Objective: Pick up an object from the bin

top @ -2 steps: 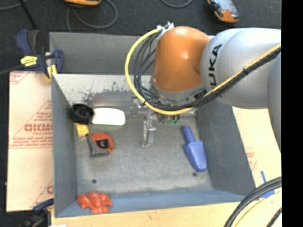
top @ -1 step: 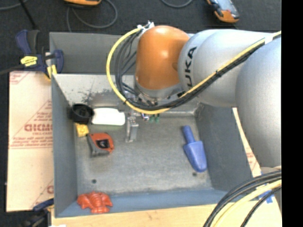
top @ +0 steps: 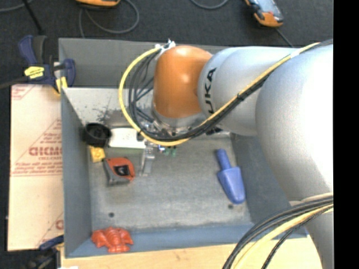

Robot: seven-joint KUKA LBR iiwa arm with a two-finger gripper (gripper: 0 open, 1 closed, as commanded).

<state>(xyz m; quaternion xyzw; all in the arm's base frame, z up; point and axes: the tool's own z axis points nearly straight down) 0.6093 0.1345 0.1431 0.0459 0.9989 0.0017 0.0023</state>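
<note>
In the bin [top: 185,206], a cluster sits at the left, toward the far wall: a ring [top: 95,133] leftmost; a block [top: 124,138] just to its right; a small piece [top: 97,154] just in front of the ring; a tape measure [top: 119,170] right of that piece and in front of the block; the gripper [top: 147,168] just right of the tape measure; a scoop [top: 230,179] well apart on the right; a toy figure [top: 112,239] against the near wall, by the left corner.
</note>
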